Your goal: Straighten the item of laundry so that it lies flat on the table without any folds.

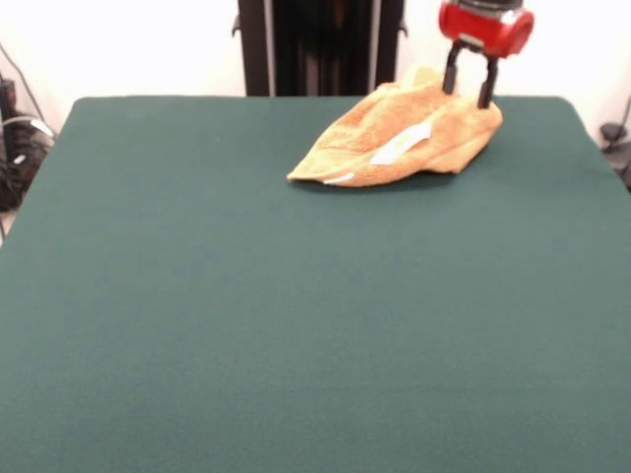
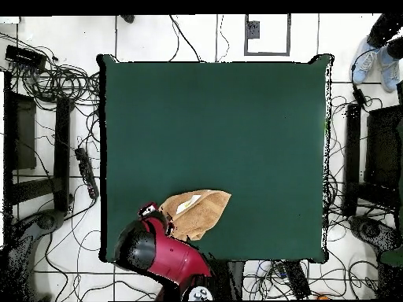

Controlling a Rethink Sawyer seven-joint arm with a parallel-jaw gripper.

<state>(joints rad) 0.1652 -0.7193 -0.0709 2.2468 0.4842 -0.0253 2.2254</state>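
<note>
I am seeing one towel (image 1: 399, 143) lying bunched and folded at about one o'clock on the table (image 1: 296, 325), its white label (image 1: 399, 145) showing. One gripper (image 1: 469, 87) is standing with two fingers spread, tips above the towel's right end, clasping nothing; its upper body is cut off.
</note>
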